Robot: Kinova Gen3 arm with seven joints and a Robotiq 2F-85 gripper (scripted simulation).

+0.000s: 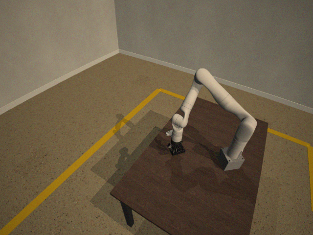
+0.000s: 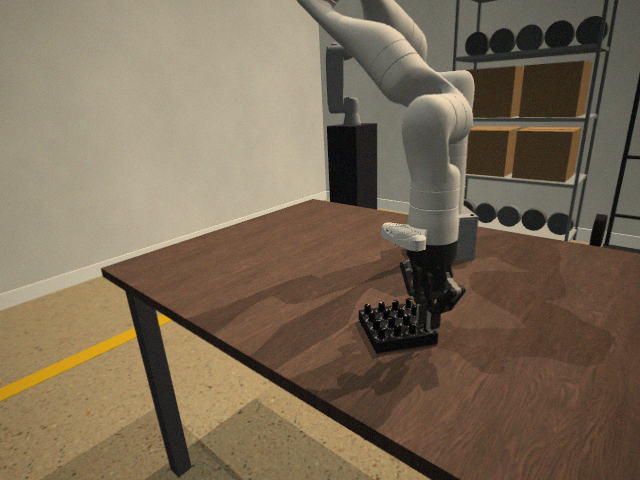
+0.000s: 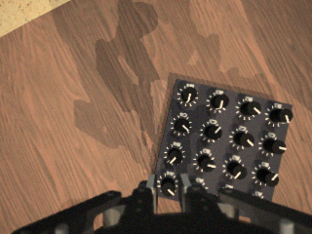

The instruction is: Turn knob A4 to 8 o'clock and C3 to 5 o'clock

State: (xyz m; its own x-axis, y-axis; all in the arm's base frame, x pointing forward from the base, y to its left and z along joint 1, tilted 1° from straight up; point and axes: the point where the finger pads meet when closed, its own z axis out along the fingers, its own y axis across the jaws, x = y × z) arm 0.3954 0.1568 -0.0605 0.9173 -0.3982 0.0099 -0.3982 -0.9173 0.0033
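Note:
The black knob box (image 1: 179, 152) (image 2: 405, 343) (image 3: 234, 96) stands flat on the table. In the wrist view its front is toward the top and row A at the bottom. My gripper (image 2: 423, 326) (image 3: 168, 185) points down over the rear corner, its fingers partly open on either side of knob A4 (image 3: 168, 188), with a small gap visible. A4's white line points to the lower right, roughly 10 or 11 o'clock. Knob C3 (image 3: 212, 132) has its line toward the upper right, about 7 o'clock. The gripper hides part of the other row A knobs.
The other knobs stand close beside A4, with B4 (image 3: 174, 156) just frontward of it. The box is on the brown table (image 1: 151, 182) (image 2: 248, 310) (image 3: 58, 146), near one table edge. The grey arm base (image 1: 232, 161) stands farther back. Shelves with cardboard boxes (image 2: 547, 155) are beyond the table.

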